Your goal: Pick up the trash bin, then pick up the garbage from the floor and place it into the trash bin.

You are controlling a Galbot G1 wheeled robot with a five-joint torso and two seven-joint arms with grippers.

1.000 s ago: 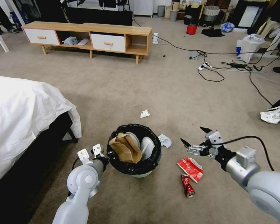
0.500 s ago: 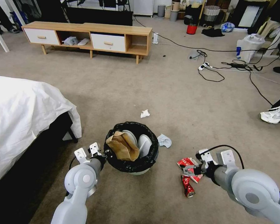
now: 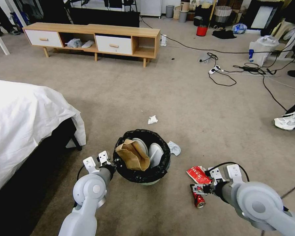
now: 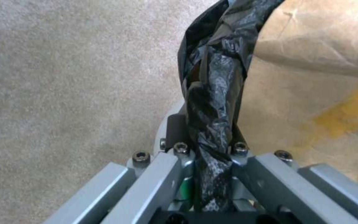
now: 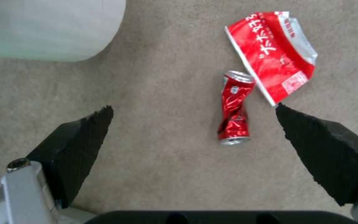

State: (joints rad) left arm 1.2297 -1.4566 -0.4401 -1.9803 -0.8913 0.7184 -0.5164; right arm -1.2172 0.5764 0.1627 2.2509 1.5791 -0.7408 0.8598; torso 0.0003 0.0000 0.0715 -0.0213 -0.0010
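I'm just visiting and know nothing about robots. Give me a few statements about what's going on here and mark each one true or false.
1. The left gripper is clamped on the black bag at the rim of the trash bin. True.
2. The right gripper is squeezing the red can. False: its fingers are spread open above the can, which lies on the carpet.
3. A crumpled brown paper bag sits inside the bin. True.
4. The red-and-white carton is already in the bin. False: it lies on the carpet beside the can.
5. A crumpled white tissue lies on the carpet beyond the bin. True.
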